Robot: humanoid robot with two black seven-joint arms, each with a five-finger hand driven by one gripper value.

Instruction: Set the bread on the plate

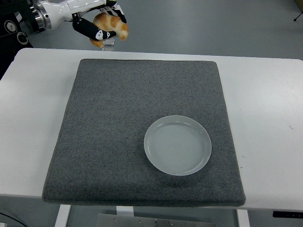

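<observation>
Bread (110, 27) is gripped in the left robot hand (100, 24), raised at far left for carrying toward the bare plate (177, 144) near right on the mat (113, 118).

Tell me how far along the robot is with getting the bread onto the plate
Done: the left hand has the bread gripped and raised above the table's far left edge. In hand: carrying it, not yet over the grey mat. Left: bring it across to the plate, which holds nothing so far, and let go.
</observation>
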